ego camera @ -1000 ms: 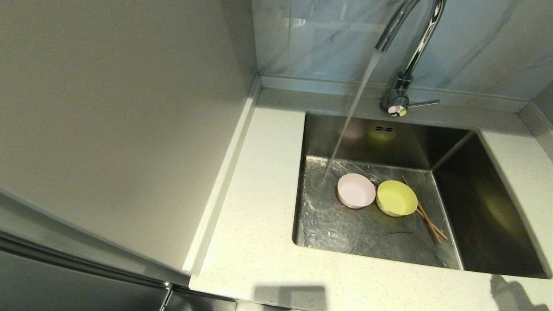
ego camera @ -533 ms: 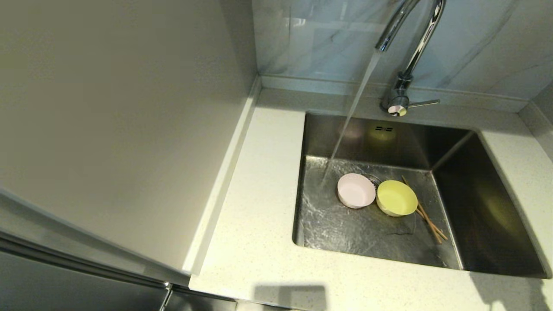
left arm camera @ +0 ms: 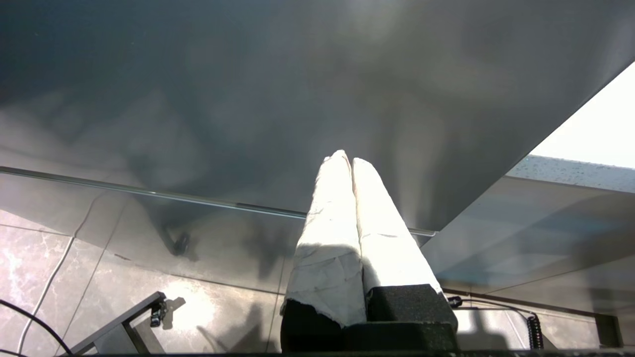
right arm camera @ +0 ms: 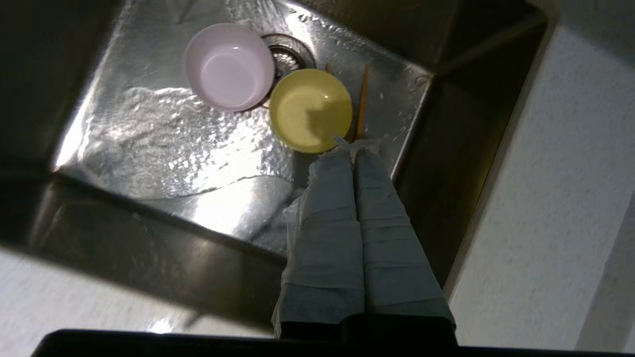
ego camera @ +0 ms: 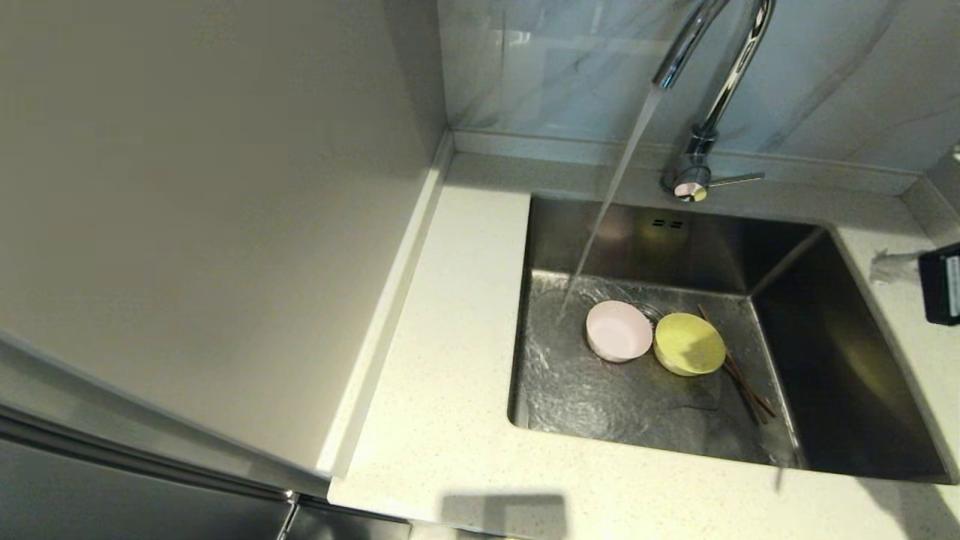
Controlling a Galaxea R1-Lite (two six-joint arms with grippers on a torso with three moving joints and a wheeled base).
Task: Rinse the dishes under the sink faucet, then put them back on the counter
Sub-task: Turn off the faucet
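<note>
Right hand (right arm camera: 354,151) above the sink (ego camera: 862,375), near its right side, pointing down into the basin; its two tape-wrapped fingers (right arm camera: 327,223) pressed flat together, clenched on nothing. In the head view only its tip (ego camera: 892,266) and a black block enter from the right edge, over the right bench strip. Left hand (left arm camera: 347,161) parked low beside a dark cabinet front, over tiled floor, wrapped fingers likewise closed and empty. Sink: square, brushed steel, sharp corners, floor wet and rippled with a thin sheet of water. Faucet (ego camera: 720,82): chrome gooseneck with a thin straight side lever, running; stream lands on the basin floor left of the bowls. Pink bowl (ego camera: 619,331): small, round, smooth, upright, holding some water, sitting partly over the round strainer drain (right arm camera: 287,57). Yellow bowl (ego camera: 688,344): same shape, matte, just right of the pink one, rims touching or nearly so. Chopsticks (ego camera: 742,379): thin brown wooden sticks lying on the basin floor, partly hidden behind the yellow bowl's right side. Bench (ego camera: 450,360): off-white speckled stone with a low raised back edge. Grey marbled tile on the wall (ego camera: 540,67) behind.
</note>
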